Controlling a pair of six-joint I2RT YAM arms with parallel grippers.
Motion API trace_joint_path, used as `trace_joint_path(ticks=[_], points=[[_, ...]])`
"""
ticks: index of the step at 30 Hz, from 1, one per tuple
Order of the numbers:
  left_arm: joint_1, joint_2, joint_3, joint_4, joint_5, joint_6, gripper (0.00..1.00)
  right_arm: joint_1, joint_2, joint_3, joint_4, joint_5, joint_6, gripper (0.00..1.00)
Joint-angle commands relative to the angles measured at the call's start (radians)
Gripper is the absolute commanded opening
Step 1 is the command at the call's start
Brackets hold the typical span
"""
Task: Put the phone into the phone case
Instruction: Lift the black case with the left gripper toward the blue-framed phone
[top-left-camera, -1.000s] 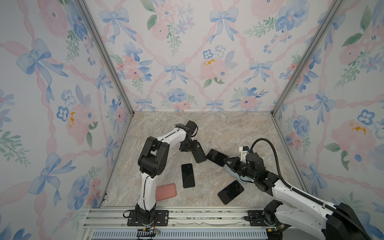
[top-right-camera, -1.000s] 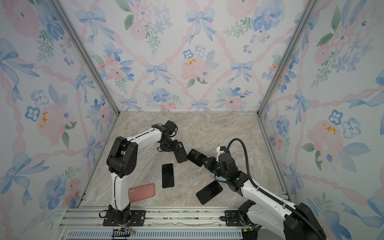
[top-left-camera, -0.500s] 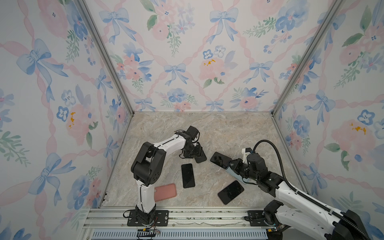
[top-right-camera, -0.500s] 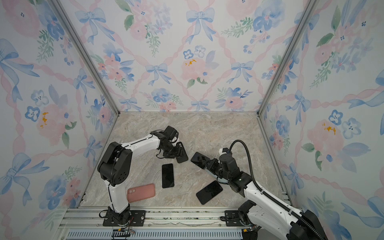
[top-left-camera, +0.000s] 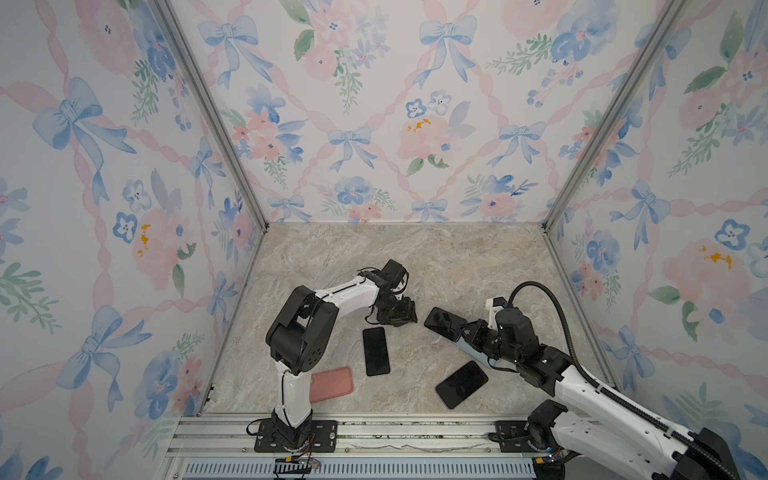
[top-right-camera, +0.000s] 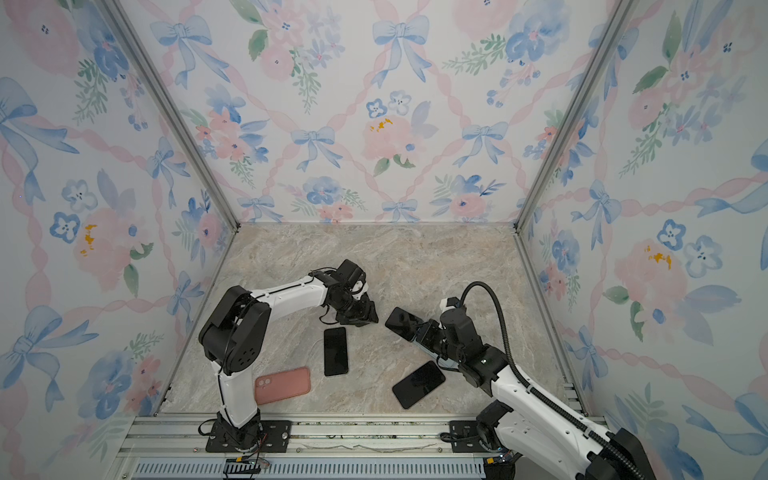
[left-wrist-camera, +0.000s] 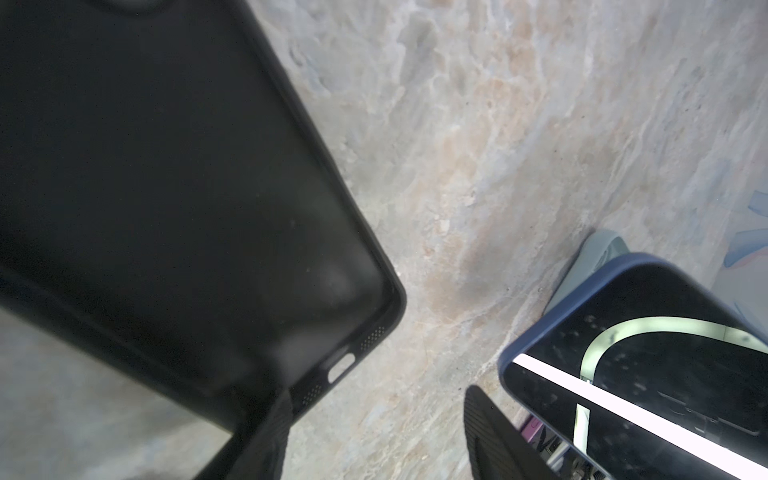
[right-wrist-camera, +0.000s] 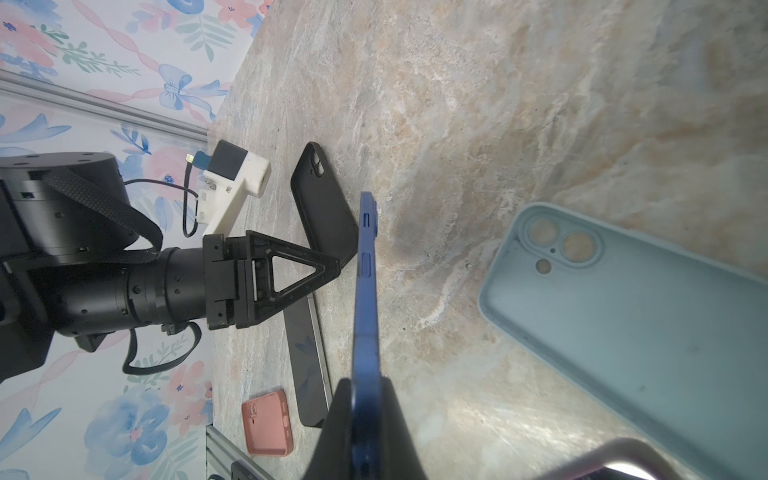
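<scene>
- Both top views: the left arm's elbow has swung frontward since a second ago, and the left pincer (top-left-camera: 397, 316) is mid-counter.
- Left wrist: it's apart, with the black case (left-wrist-camera: 166, 187) by one finger (left-wrist-camera: 266, 436).
- Right wrist: the right pincer (right-wrist-camera: 365, 386) is clamped on the blue phone (right-wrist-camera: 365, 291), near that case.

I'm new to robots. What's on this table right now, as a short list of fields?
left gripper: open, at a corner of the black case
right gripper: shut on the blue-cased phone
flat on table: middle black phone, right black phone, pink case, pale blue case
phones already in a case: the one in the right gripper
</scene>
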Motion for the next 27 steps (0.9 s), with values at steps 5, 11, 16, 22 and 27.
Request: trace_joint_path(ticks=[5,11,16,22,27], points=[[-0.028,0.037,0.023,0.042,0.037,-0.041,0.67,-0.013,-0.034,0.061,-0.031,0.019,-0.038,0.00],[-0.051,0.073,0.067,0.061,0.049,-0.059,0.66,-0.018,-0.050,0.064,-0.048,0.021,-0.039,0.00],[-0.060,0.108,0.104,0.070,0.055,-0.066,0.66,-0.020,-0.056,0.069,-0.061,0.021,-0.040,0.00],[-0.060,0.140,0.130,0.089,0.060,-0.069,0.66,-0.019,-0.073,0.078,-0.092,0.026,-0.044,0.00],[-0.059,0.124,0.145,0.091,0.059,-0.072,0.65,-0.021,-0.085,0.086,-0.114,0.030,-0.050,0.00]])
